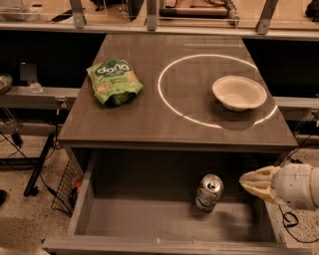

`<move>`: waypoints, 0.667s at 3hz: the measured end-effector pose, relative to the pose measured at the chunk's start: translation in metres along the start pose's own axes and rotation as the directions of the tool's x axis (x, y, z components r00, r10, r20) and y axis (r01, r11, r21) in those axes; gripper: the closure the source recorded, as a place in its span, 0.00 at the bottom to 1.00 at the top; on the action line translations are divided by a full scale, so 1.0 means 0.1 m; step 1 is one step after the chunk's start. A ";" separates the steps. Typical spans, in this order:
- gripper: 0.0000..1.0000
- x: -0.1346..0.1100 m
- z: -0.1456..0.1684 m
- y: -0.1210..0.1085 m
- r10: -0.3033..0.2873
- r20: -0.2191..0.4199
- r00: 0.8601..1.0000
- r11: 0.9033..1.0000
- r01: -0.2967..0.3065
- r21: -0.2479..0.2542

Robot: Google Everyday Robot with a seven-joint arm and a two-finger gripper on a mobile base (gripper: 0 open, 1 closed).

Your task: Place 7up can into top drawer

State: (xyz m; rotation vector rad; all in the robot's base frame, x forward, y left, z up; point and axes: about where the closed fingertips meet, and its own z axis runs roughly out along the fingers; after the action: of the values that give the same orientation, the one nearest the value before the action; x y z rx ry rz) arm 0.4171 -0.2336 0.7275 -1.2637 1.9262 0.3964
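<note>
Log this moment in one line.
7up can: standing in top drawer | gripper: right of it, apart, shut | task: can placed

A grey-brown table fills the middle, with a bright ring of light on its right half. Behind it the space is dark, crossed at the far edge by a pale rail with metal uprights. Grey ledges run off left and right. Pale speckled floor shows near left, with a black wire rack; cables lie near right. The gripper hangs at the near right edge.
</note>
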 end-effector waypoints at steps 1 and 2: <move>0.99 -0.10 -0.32 -0.09 -0.020 -0.031 0.999 0.999 0.021 0.029; 1.00 -0.57 -0.82 -0.29 -0.081 -0.034 0.996 0.993 0.084 0.079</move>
State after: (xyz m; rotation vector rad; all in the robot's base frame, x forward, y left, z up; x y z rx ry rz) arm 0.4175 -0.2624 0.8277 -1.2984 1.8895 0.2558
